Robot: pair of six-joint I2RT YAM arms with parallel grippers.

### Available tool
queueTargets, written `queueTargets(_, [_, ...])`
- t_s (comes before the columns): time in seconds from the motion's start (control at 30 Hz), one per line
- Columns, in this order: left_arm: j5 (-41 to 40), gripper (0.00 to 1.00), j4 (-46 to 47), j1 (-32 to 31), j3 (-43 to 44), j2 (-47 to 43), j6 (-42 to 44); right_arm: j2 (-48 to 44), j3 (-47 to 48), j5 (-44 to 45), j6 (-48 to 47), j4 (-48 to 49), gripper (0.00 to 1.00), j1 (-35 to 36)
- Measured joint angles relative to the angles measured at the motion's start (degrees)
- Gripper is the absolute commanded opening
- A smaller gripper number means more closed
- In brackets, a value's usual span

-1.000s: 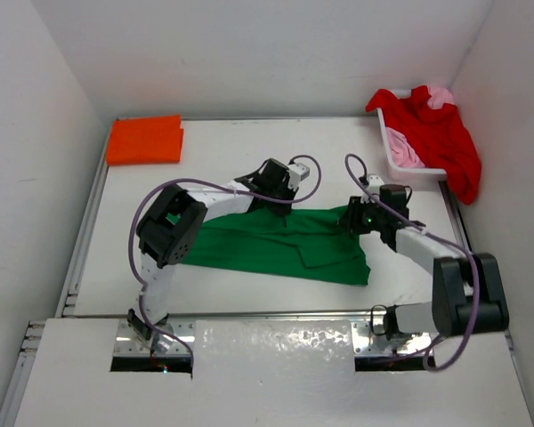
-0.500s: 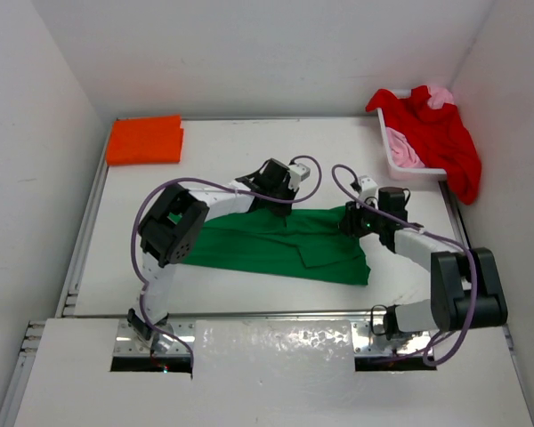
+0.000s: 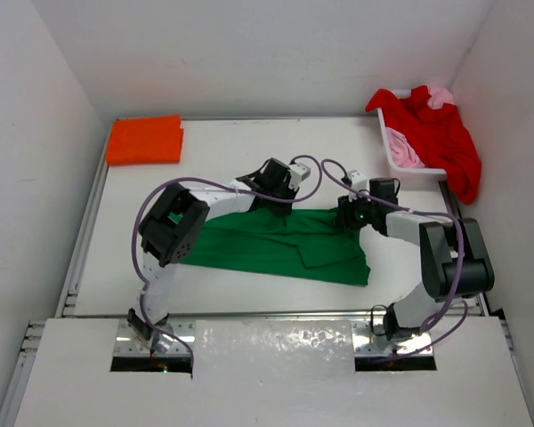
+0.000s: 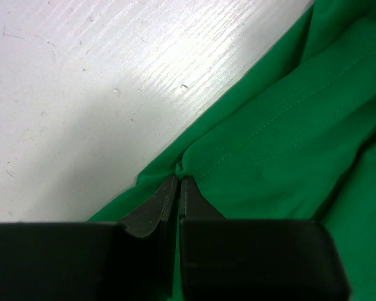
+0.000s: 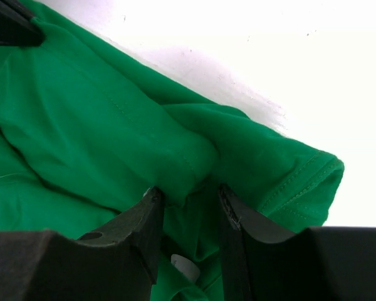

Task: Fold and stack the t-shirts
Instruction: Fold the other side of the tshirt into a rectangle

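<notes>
The green t-shirt (image 3: 276,245) lies spread and partly folded across the middle of the table. My left gripper (image 3: 284,212) is shut on its far edge; in the left wrist view the gripper (image 4: 178,182) pinches a small pucker of green hem (image 4: 282,138). My right gripper (image 3: 349,216) sits at the shirt's far right corner. Its jaws (image 5: 188,194) stand apart around a loose bunched fold of green cloth (image 5: 100,125), with a gap beside the right finger. An orange t-shirt (image 3: 144,140) lies folded at the far left. The red t-shirt (image 3: 445,133) and the pink one (image 3: 405,149) hang over the basket.
The white basket (image 3: 399,165) stands at the far right corner against the wall. White walls close in the table on the left, back and right. Both arms' cables loop above the green shirt's far edge.
The right arm has swung in toward the left, its elbow moving up the table, and its jaws have widened a little on the green cloth. The left arm holds still.
</notes>
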Motion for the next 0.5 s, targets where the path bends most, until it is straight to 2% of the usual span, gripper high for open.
queueTargets(0.3, [0.0, 0.00, -0.3, 0.0, 0.0, 0.6, 0.0, 3.9, 4.5, 0.0, 0.1, -1.7, 0.43, 0.5])
queueTargets(0.4, [0.0, 0.00, -0.4, 0.0, 0.0, 0.6, 0.0, 6.5, 7.6, 0.0, 0.0, -3.1, 0.29, 1.1])
queueTargets(0.43, [0.0, 0.00, -0.4, 0.0, 0.0, 0.6, 0.0, 7.5, 8.5, 0.0, 0.0, -3.5, 0.18, 1.5])
queueTargets(0.5, [0.0, 0.00, -0.4, 0.0, 0.0, 0.6, 0.0, 7.9, 8.8, -0.1, 0.4, -4.2, 0.14, 1.8])
